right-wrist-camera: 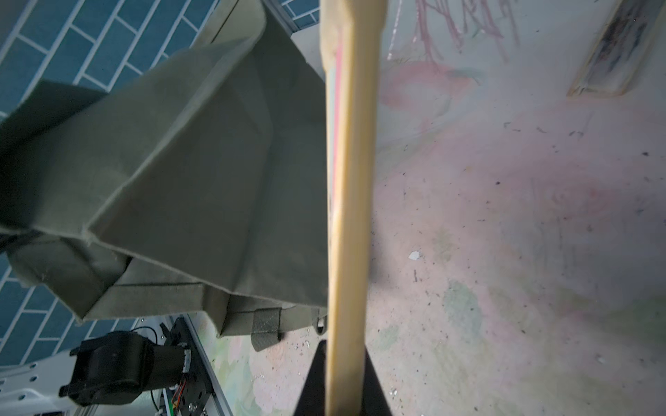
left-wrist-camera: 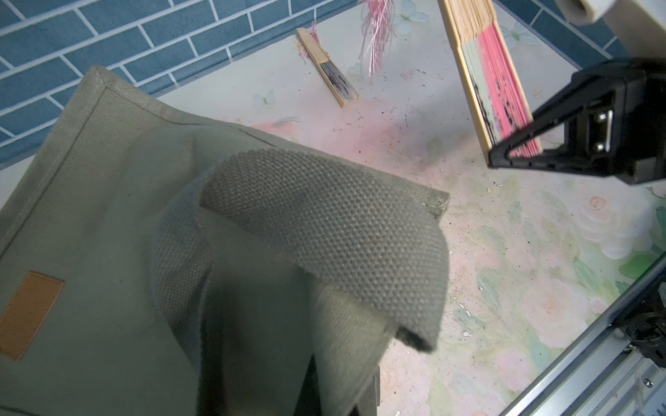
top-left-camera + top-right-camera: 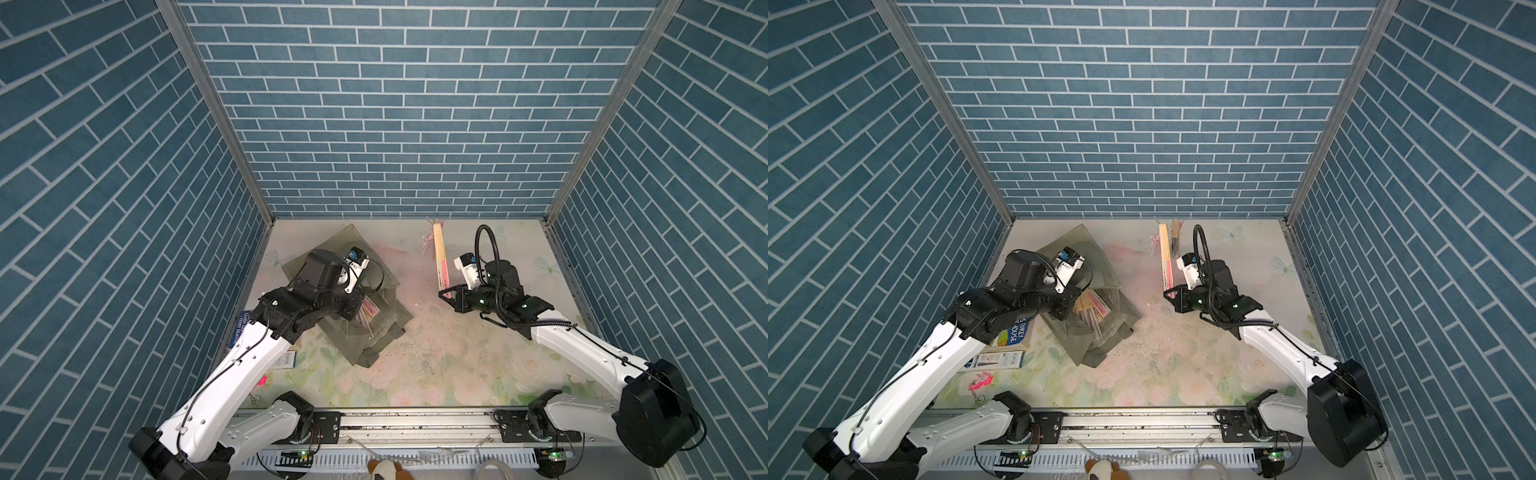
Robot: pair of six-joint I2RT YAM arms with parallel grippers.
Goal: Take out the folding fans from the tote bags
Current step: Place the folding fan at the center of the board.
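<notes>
The grey-green tote bag lies at the back left with its mouth lifted. My left gripper is shut on the fabric at that mouth. In the left wrist view the strap handle covers the jaws. Several folding fans show inside the opening. My right gripper is shut on one end of a pink-pleated fan, which points toward the back wall. That fan's bamboo stick runs out from between the jaws. A black-speckled fan lies near the back wall.
A blue book and a small box lie under the left arm, with a pink keychain nearer the front. A metal rail runs along the front edge. Brick-patterned walls close in three sides.
</notes>
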